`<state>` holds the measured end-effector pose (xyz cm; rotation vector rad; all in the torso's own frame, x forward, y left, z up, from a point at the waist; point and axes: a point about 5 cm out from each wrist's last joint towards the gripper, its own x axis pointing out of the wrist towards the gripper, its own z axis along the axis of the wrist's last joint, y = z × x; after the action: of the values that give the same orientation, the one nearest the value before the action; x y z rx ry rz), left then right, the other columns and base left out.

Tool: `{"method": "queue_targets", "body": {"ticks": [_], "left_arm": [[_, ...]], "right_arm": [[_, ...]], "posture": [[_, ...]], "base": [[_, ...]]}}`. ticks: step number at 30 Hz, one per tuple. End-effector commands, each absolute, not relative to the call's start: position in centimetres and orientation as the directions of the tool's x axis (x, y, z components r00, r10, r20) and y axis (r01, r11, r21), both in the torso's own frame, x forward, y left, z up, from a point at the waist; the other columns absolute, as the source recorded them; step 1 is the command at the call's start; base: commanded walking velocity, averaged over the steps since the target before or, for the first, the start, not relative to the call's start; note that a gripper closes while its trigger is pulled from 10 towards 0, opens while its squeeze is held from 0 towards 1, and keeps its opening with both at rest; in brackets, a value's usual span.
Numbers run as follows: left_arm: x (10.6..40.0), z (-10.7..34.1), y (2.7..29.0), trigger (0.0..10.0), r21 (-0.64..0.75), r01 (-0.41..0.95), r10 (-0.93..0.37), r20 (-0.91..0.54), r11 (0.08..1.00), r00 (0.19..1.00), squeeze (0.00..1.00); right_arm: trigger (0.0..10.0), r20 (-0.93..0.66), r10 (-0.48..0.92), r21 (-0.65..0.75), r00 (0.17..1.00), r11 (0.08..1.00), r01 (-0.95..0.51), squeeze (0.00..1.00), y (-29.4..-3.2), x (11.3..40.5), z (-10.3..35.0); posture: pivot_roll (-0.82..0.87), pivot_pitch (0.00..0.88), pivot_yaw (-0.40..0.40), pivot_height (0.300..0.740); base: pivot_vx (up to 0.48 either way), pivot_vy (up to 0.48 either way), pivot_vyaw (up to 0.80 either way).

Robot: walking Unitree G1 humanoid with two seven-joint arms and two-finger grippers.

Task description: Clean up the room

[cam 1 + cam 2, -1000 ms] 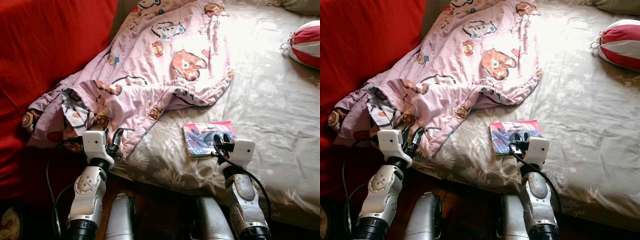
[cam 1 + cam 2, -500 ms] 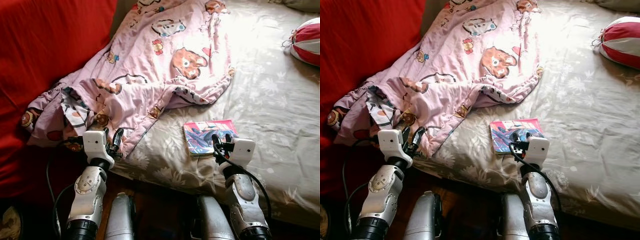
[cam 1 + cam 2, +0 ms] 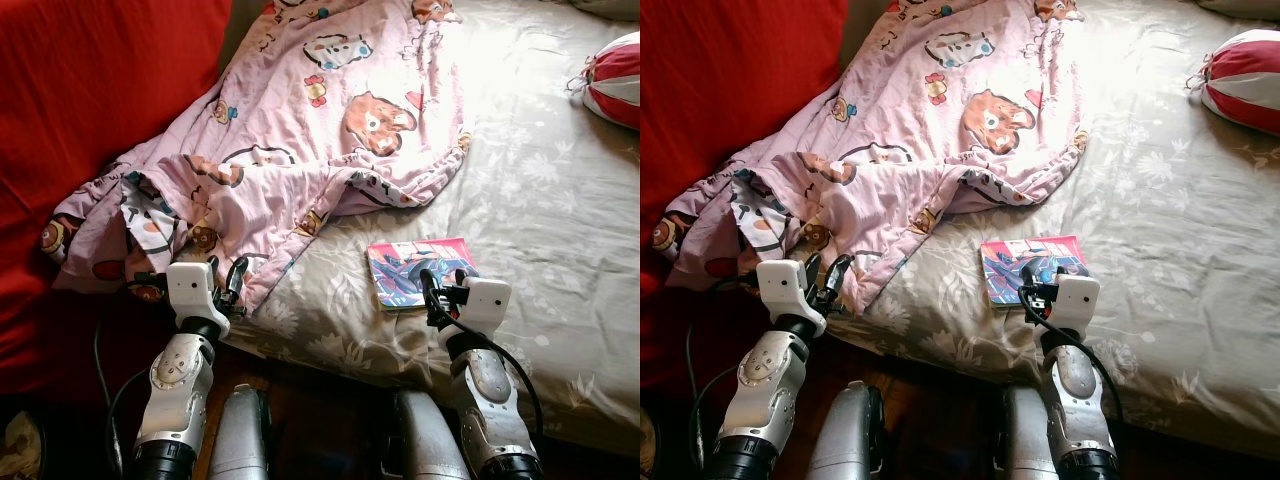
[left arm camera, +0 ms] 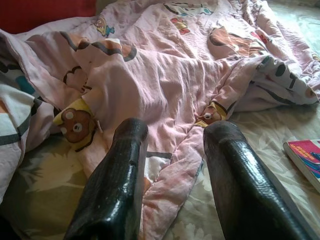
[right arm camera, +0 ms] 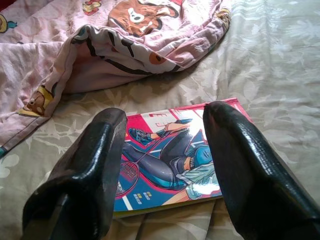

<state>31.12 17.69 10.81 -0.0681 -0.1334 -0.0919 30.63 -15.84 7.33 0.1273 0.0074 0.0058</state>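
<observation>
Left eye view looks down on a big bed (image 3: 560, 200) with a flowery grey sheet. A pink cartoon blanket (image 3: 320, 130) lies bunched across its left side, beside a red cover (image 3: 90, 120). A thin book (image 3: 418, 272) lies flat near the bed's front edge. The right tool (image 3: 442, 290) hovers just at the book, fingers spread apart and holding nothing. The left tool (image 3: 228, 283) waits open at the blanket's hem. Picking up the book looks like the step now; next the right tool should slide lower and pinch the book's edge.

A thin pink comic book (image 3: 418, 273) is laid flat on the bed, near a crumpled pink cartoon blanket (image 3: 300, 150).
</observation>
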Motion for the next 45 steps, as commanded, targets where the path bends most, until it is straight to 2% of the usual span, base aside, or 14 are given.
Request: {"method": "queue_targets", "body": {"ticks": [1,6,21,32,45], "left_arm": [[30.9,10.5,18.1,10.0,-0.069,0.079,-0.070,0.124,0.994,0.990,0.00],[30.9,10.5,18.0,10.0,-0.070,0.084,-0.074,0.126,0.994,0.989,0.00],[30.7,10.4,18.0,10.0,-0.066,0.095,-0.087,0.116,0.993,0.989,0.00],[31.3,10.7,17.7,10.0,-0.099,0.116,-0.105,0.116,0.988,0.988,0.00],[31.2,10.6,17.7,10.0,-0.109,0.112,-0.099,0.113,0.988,0.989,0.00]], "right_arm": [[10.0,-0.047,0.008,0.128,0.999,0.992,-0.002,0.00,-15.6,30.3,6.6],[10.0,-0.047,0.014,0.125,0.999,0.992,-0.008,0.00,-15.6,30.3,6.6],[10.0,-0.048,0.021,0.135,0.999,0.991,-0.015,0.00,-15.5,31.1,6.7],[10.0,-0.057,0.087,0.135,0.995,0.988,-0.079,0.00,-14.6,31.2,6.4],[10.0,-0.066,0.099,0.136,0.993,0.987,-0.089,0.00,-14.7,30.9,6.1]], "posture": [[0.04,0.268,0.036,0.607],[0.04,0.271,0.036,0.580],[0.06,0.275,0.040,0.580],[0.06,0.278,0.035,0.580],[0.05,0.267,0.028,0.580]], "base": [[0.000,0.000,0.00],[0.000,0.000,0.00],[0.000,0.000,0.00],[0.000,0.000,0.00],[0.287,0.000,0.00]]}}
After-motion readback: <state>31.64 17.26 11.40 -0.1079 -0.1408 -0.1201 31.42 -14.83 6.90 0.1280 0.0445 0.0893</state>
